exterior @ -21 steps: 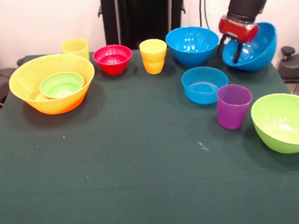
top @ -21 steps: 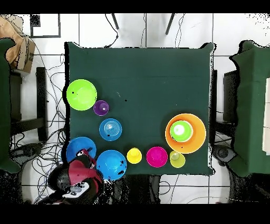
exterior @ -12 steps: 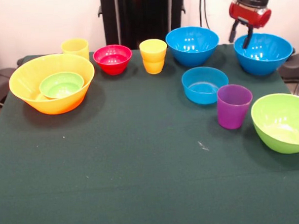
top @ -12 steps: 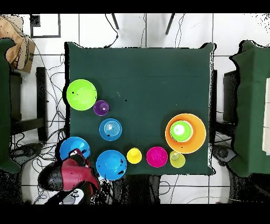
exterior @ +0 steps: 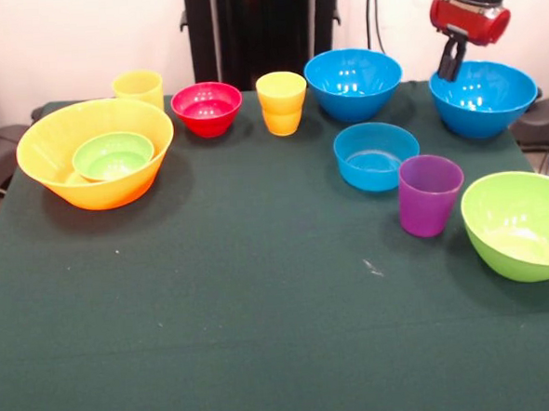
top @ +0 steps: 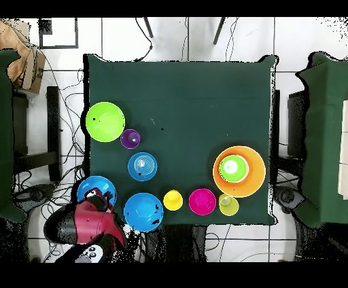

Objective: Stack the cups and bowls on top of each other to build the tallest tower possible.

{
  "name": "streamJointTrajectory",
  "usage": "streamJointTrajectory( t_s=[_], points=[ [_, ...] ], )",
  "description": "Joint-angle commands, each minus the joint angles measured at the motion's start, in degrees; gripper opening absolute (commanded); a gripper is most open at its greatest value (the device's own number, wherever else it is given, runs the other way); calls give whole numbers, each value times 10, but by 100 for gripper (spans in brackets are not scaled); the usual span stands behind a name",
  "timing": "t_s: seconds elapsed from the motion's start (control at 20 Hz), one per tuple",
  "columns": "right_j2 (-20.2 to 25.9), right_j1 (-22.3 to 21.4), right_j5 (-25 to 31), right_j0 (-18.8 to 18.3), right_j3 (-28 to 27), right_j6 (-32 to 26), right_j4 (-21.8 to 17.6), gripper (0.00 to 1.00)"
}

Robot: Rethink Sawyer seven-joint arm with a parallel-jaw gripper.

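Hovering claw (exterior: 451, 64) above blue bowl (exterior: 485, 99)

Green table (exterior: 264, 337) carries bowls (exterior: 354, 82) (also cups (exterior: 429, 194)).

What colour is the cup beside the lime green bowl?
Purple cup, clearest in the front view.

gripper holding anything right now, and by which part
Nothing is held. The gripper hangs shut above the blue bowl's far rim, apart from it.
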Motion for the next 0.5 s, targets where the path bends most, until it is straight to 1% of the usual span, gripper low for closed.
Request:
streamJointTrajectory(
  t_s=[0.05,0.15,0.3,0.4,0.5],
  points=[
    [43,5,33,-21,-34,60,8,0],
    [45,8,32,-22,-36,61,9,0],
    [36,8,43,-14,-41,60,9,0],
    [29,11,37,-8,-42,62,10,0],
    [42,10,30,-19,-36,62,8,0]
  ],
)
